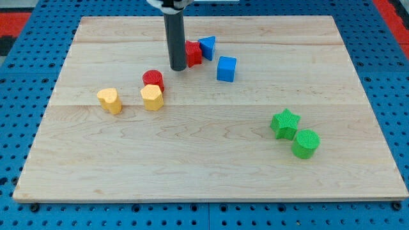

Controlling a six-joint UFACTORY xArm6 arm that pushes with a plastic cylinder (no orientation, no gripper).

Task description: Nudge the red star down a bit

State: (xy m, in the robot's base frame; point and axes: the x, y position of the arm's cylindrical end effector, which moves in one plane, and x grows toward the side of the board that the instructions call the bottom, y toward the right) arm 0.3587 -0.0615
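Note:
The red star (pixel 193 52) lies near the view's top centre, partly hidden behind my rod. A blue triangle (pixel 207 46) touches its right side. My tip (pixel 178 68) rests on the board just left of and slightly below the red star, touching or nearly touching it. A blue cube (pixel 226 68) sits to the right of and below the star.
A red cylinder (pixel 153 80) sits above a yellow hexagon (pixel 152 98) at left centre, with a yellow heart (pixel 110 100) further left. A green star (pixel 285 123) and green cylinder (pixel 305 143) lie at the right. The wooden board (pixel 204 179) ends on blue pegboard.

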